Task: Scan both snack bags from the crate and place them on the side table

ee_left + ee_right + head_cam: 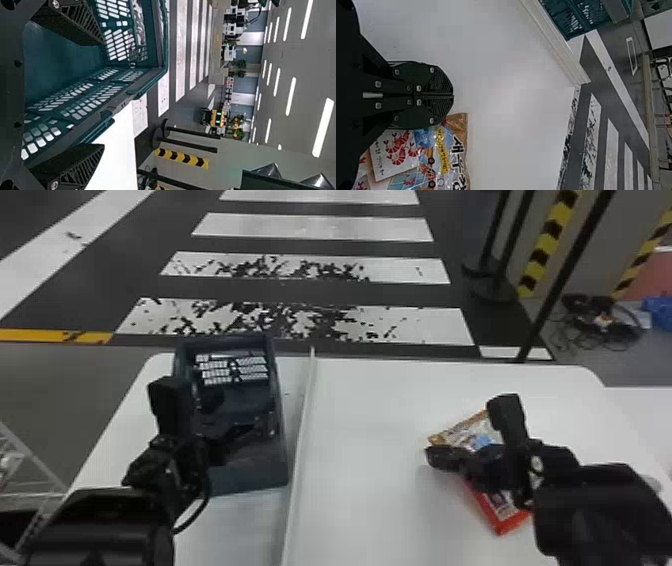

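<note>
White table [370, 415], striped floor [310, 322] beyond it, raised divider [299, 440] running between my two pincers. Snack bag [441, 158] lies flat, skewed, just beside and partly under the right pincer [453, 95]. That pincer's narrow, pads together, nothing in it. My read: bag's kept past the divider to separate it from crate stock; narrow pads avoid snagging the film. Left pincer [104, 94] is wide, holding nothing, crate [250, 472] right at it, side wall showing between the pads. Contact: can't tell. Probably set to steady the crate. Left arm [100, 525] reaches forward; right arm [600, 510] angles inward, low over the bag.
</note>
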You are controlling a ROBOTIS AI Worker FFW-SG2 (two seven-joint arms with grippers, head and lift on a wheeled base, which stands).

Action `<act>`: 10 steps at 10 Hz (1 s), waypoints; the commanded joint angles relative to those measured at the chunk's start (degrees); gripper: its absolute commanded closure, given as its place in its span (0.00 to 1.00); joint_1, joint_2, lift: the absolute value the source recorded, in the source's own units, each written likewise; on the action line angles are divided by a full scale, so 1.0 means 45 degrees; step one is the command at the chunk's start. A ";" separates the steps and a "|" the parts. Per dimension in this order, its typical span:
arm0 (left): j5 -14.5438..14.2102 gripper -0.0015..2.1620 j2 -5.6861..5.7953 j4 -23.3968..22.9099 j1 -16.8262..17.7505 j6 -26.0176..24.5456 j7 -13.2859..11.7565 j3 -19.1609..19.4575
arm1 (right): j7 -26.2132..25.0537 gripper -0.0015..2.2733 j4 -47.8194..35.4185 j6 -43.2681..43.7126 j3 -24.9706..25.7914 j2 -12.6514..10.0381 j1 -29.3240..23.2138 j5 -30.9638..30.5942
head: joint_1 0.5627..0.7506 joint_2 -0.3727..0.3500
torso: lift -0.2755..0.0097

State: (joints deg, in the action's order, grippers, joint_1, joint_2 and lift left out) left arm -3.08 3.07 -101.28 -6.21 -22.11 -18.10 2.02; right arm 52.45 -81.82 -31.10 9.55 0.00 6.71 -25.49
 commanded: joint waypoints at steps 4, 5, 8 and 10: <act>0.0000 0.04 0.0021 -0.0013 -0.0045 0.0000 0.0000 0.0000 | -0.1127 0.99 0.0741 0.0592 -0.0032 -0.0011 0.0480 0.0118 | 0.70 0.50 | 0.62; 0.0000 0.04 0.0021 -0.0013 -0.0064 0.0000 0.0000 0.0000 | -0.1283 0.99 0.0858 0.0631 -0.0032 -0.0011 0.0539 0.0137 | 0.70 0.50 | 0.62; 0.0000 0.04 0.0040 -0.0013 -0.0064 0.0000 0.0000 0.0000 | -0.1518 0.99 0.1015 0.0631 -0.0032 -0.0011 0.0676 0.0157 | 0.70 0.50 | 0.62; 0.0000 0.04 0.0040 0.0007 -0.0084 0.0000 0.0000 0.0000 | -0.1908 0.99 0.1249 0.0670 -0.0052 -0.0011 0.0793 0.0274 | 0.70 0.49 | 0.62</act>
State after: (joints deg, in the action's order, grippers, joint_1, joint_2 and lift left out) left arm -3.08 3.25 -101.32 -6.53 -22.11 -18.12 2.02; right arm 44.01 -76.61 -28.17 9.36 0.00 10.14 -24.41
